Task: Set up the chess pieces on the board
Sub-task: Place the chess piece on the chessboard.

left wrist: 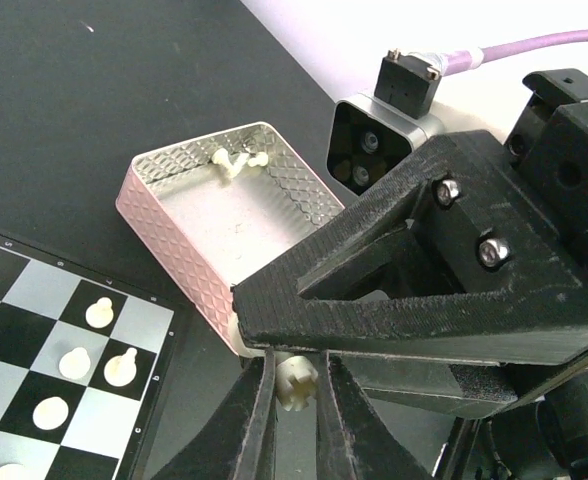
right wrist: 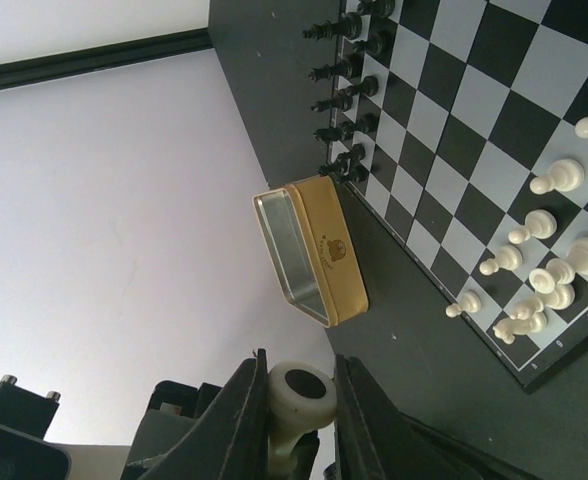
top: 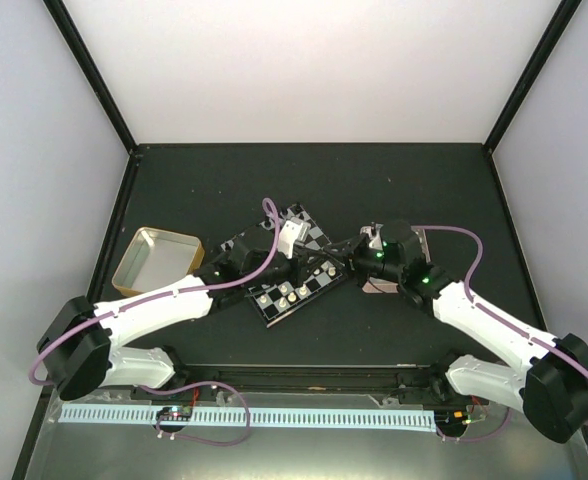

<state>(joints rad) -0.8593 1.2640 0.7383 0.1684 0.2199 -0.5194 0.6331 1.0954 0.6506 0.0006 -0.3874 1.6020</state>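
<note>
The board (top: 292, 262) lies mid-table between the arms, with cream chess pieces (top: 289, 295) along its near edge. Black pieces (right wrist: 346, 92) line its far side, and more cream ones (right wrist: 546, 272) stand on the near squares. Both grippers meet just right of the board. My left gripper (left wrist: 296, 395) is shut on the notched crown of a cream piece (left wrist: 296, 380). The right gripper (right wrist: 300, 400) is shut on the round base of a cream piece (right wrist: 302, 392), apparently the same one. In the left wrist view the right gripper's black fingers (left wrist: 404, 320) hide its middle.
A pink textured tray (left wrist: 174, 245) beside the board holds a few cream pieces (left wrist: 236, 162). It lies under the right arm (top: 379, 287). A gold tin (top: 154, 260) stands open left of the board, and it also shows in the right wrist view (right wrist: 319, 255).
</note>
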